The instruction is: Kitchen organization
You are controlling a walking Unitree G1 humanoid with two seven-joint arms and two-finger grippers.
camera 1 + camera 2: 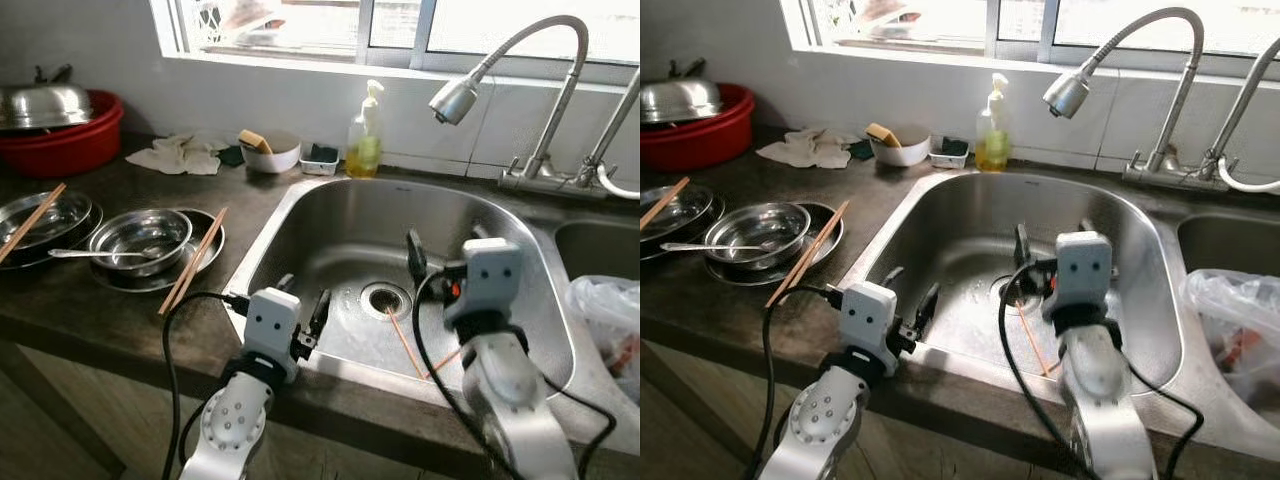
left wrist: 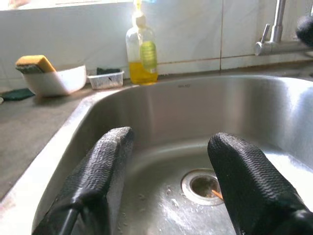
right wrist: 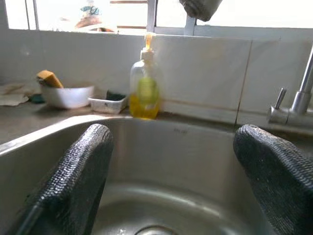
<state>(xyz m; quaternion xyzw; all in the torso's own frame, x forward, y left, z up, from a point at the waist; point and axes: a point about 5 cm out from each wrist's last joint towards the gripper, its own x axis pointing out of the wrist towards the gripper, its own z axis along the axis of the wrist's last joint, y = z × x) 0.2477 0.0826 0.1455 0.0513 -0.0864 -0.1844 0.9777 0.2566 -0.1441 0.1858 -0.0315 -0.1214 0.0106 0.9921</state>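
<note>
Dark stone tabletop (image 1: pixel 95 300) runs below a bright window, with a stainless steel sink (image 1: pixel 520 235) set into it. At nine o'clock, a red plastic basin (image 1: pixel 70 145) carries a domed steel lid (image 1: pixel 42 103). Just nearer lie shallow steel plates (image 1: pixel 45 220) with a wooden chopstick (image 1: pixel 30 223) across them, then a round steel bowl (image 1: pixel 140 238) holding a metal spoon (image 1: pixel 95 254), with a pair of wooden chopsticks (image 1: pixel 194 260) resting on its rim. At twelve o'clock, a white bowl with a yellow sponge (image 1: pixel 268 150) and a yellow soap bottle (image 1: pixel 365 135) stand by the wall. The left hand (image 1: pixel 303 305) hovers over the sink's near rim, its fingers (image 2: pixel 100 176) spread apart. Two thin orange chopsticks (image 1: pixel 405 343) lie on the sink floor beside the round drain (image 1: pixel 386 298). The right hand (image 1: pixel 445 252) hangs over the basin, fingers (image 3: pixel 80 176) wide apart. A curved steel faucet (image 1: pixel 520 65) arches at two o'clock.
</note>
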